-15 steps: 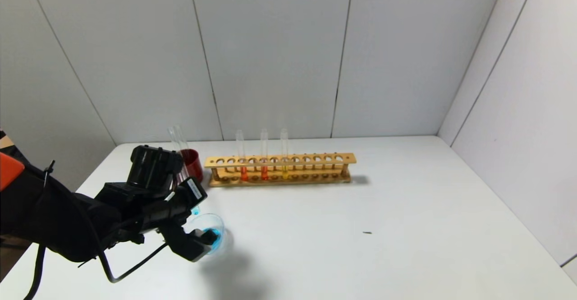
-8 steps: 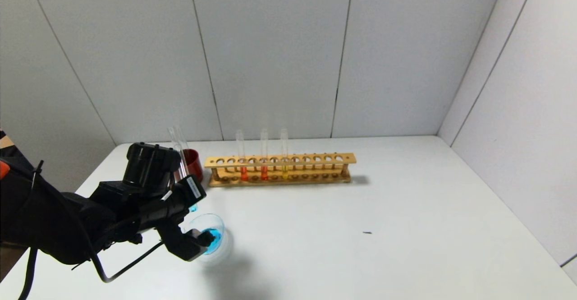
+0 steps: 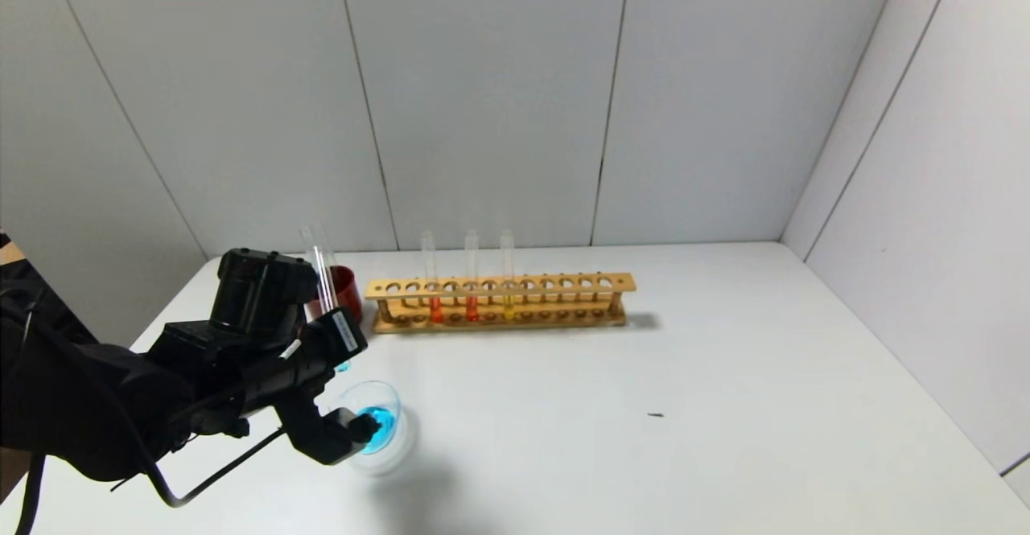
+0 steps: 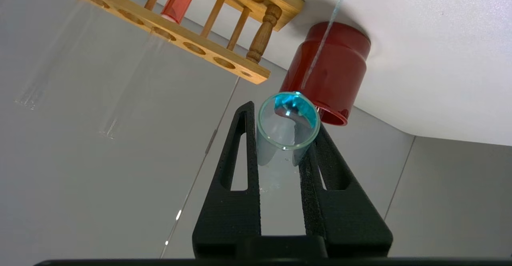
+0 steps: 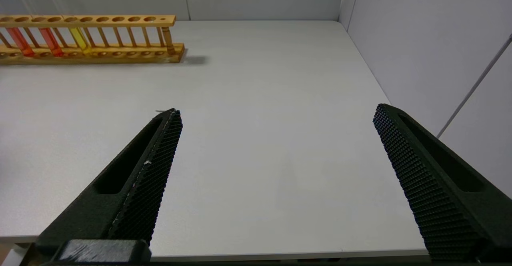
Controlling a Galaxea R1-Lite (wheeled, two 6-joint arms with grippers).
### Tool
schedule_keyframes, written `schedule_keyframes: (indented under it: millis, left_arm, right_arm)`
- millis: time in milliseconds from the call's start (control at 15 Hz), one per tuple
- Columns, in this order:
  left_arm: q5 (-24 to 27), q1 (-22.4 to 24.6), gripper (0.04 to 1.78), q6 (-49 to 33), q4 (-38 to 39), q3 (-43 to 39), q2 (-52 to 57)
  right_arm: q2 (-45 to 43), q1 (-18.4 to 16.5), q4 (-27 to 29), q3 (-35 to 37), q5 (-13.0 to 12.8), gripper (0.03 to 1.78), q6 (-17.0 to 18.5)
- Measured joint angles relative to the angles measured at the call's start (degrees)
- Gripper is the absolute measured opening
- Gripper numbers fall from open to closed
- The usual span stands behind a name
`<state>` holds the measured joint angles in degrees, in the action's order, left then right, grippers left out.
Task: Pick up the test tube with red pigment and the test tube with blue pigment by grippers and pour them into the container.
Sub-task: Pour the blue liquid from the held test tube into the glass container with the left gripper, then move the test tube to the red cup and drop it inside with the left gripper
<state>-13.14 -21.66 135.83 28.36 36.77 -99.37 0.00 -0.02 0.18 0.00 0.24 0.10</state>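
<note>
My left gripper [image 3: 336, 346] is shut on the test tube with blue pigment [image 3: 345, 368], held above the table beside the container [image 3: 386, 438]. The container is a shallow clear glass dish with blue liquid pooled in it. In the left wrist view the tube [image 4: 280, 146] sits clamped between the two black fingers [image 4: 236, 158], with teal showing at its end. The test tube with red pigment [image 3: 435, 281] stands in the wooden rack [image 3: 563, 286], leftmost of three tubes. My right gripper [image 5: 277, 110] is open and empty over the table's near right part, out of the head view.
A dark red cup [image 3: 344, 290] with a plain clear tube in it stands just left of the rack, behind my left gripper. A deeper red tube [image 3: 471, 277] and a yellow tube [image 3: 508, 273] stand in the rack. White walls close the back and right.
My left gripper has risen slightly, lifting the blue tube's lower end a little away from the dish. The blue liquid stays in the dish.
</note>
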Motion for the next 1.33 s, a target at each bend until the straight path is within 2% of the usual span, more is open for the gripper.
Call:
schedule_keyframes:
  millis: [200, 333, 533, 733, 867, 1000, 1133, 1267, 1333]
  left_arm:
    - [0.1, 0.0, 0.33, -3.1, 0.1, -0.3, 1.0]
    - [0.4, 0.0, 0.33, -10.3, 0.1, -0.4, 2.5]
    - [-0.3, 0.1, 0.33, -26.1, -0.1, 0.0, 6.8]
    - [-7.3, 1.0, 0.33, -42.7, -2.0, 5.1, 12.0]
    - [-10.7, 2.7, 0.33, -54.2, -7.2, 12.0, 13.7]
    - [-11.0, 5.1, 0.33, -67.0, -16.7, 20.7, 14.4]
    - [-7.7, 7.7, 0.33, -80.5, -25.9, 27.9, 14.1]
    - [1.3, 11.1, 0.33, -94.0, -31.0, 31.9, 13.0]
    - [6.0, 13.0, 0.33, -99.8, -30.8, 32.7, 12.2]
  right_arm:
    - [0.0, 0.0, 0.0, 0.0, 0.0, 1.75, 0.0]
    - [0.0, 0.0, 0.0, 0.0, 0.0, 1.75, 0.0]
    - [0.0, 0.0, 0.0, 0.0, 0.0, 1.75, 0.0]
    - [0.0, 0.0, 0.0, 0.0, 0.0, 1.75, 0.0]
    - [0.0, 0.0, 0.0, 0.0, 0.0, 1.75, 0.0]
    - [0.0, 0.0, 0.0, 0.0, 0.0, 1.75, 0.0]
    - [0.0, 0.0, 0.0, 0.0, 0.0, 1.75, 0.0]
    - [0.0, 0.0, 0.0, 0.0, 0.0, 1.75, 0.0]
    - [0.0, 0.0, 0.0, 0.0, 0.0, 1.75, 0.0]
